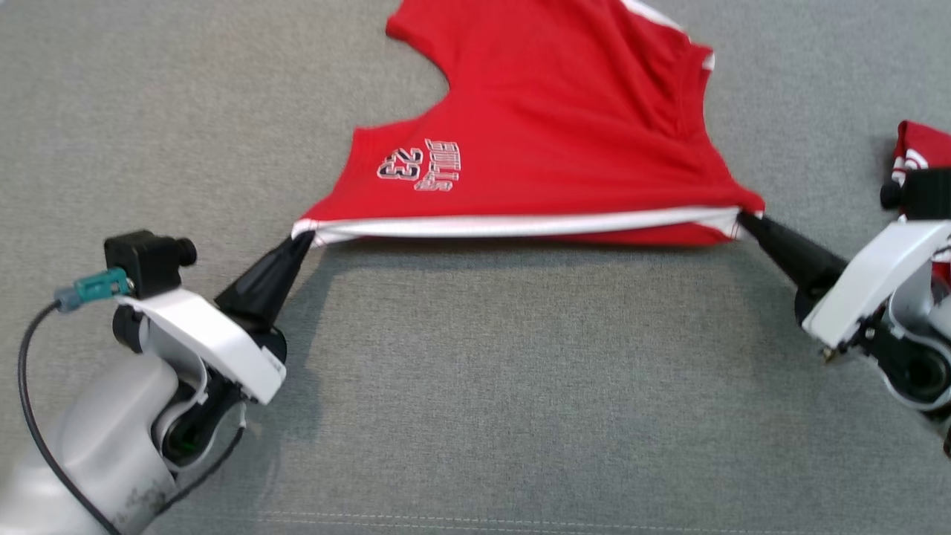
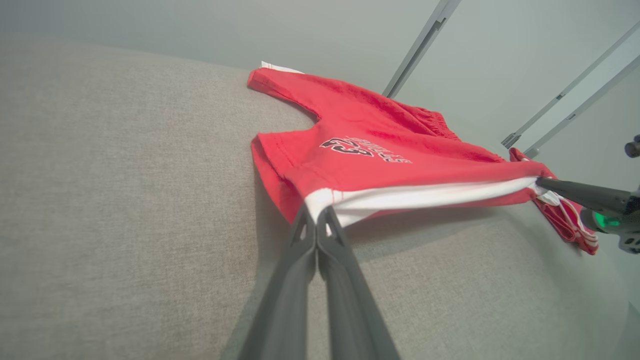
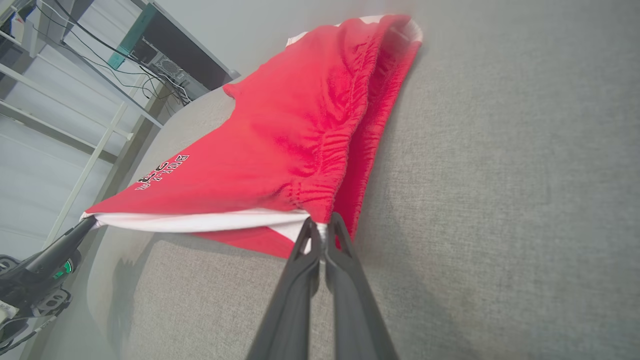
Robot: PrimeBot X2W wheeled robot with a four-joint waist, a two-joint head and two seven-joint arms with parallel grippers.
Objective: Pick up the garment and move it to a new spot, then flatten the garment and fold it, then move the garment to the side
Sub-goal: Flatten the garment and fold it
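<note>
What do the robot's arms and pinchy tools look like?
The left tool and right tool have long, black, pointed fingers on white shells. The left forearm is pale grey, with a thin black cable, a teal plug and a black box.

Reads "23" in white-outlined digits on red shorts [image 1: 565, 111], sideways in head view; adjoining word possibly "BULLS".
</note>
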